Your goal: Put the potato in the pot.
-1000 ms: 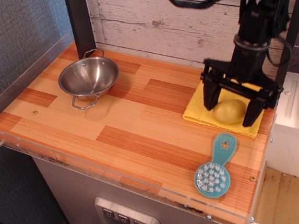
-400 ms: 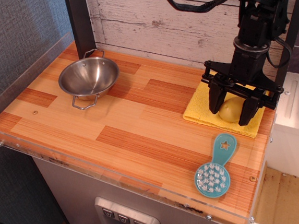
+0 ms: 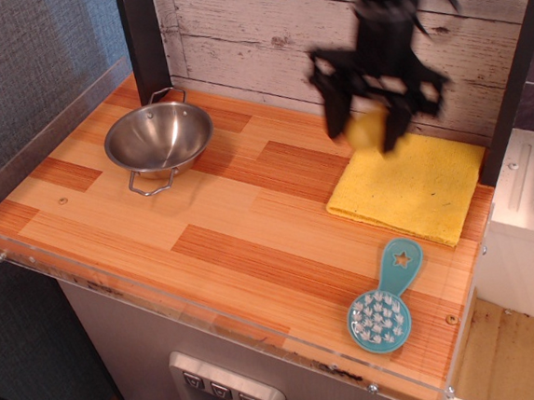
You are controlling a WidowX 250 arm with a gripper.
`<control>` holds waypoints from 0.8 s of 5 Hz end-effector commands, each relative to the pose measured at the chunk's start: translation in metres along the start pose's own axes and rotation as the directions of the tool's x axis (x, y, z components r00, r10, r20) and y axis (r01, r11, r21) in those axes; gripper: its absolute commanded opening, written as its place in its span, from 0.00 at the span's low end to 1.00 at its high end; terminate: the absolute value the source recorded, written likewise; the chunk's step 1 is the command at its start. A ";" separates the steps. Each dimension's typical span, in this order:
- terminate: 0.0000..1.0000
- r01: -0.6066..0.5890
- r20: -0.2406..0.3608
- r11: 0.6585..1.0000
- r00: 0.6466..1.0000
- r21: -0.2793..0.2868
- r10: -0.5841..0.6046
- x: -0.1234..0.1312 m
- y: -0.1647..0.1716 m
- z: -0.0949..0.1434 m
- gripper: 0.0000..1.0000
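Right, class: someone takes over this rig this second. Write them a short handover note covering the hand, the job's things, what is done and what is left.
Hand: shut on the potato, raised above the table, blurred by motion.
Potato: off the yellow cloth, hanging over the cloth's back-left corner.
Pot: empty, at the back-left of the table.
Teal brush: near the front-right edge, not part of the job.
Done: potato grasped and lifted.
Left: carry it left to the pot, lower, release.

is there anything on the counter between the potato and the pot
Nothing visible does. The pincer holds the potato up off the counter, beyond the far left corner of the yellow cloth. From there to the pot at the far left only bare wood shows. The teal brush lies near the front edge, well off that line.
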State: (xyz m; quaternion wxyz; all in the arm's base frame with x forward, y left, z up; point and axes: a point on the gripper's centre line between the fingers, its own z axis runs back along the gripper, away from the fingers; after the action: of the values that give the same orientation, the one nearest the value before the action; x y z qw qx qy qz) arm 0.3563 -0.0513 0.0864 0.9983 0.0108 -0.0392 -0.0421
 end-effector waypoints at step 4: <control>0.00 -0.316 -0.015 0.938 0.947 0.142 0.321 -0.056 0.147 0.022 0.00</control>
State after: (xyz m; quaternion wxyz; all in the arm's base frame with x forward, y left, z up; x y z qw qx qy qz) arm 0.3130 0.1013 0.0910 0.9903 0.0691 -0.0003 0.1203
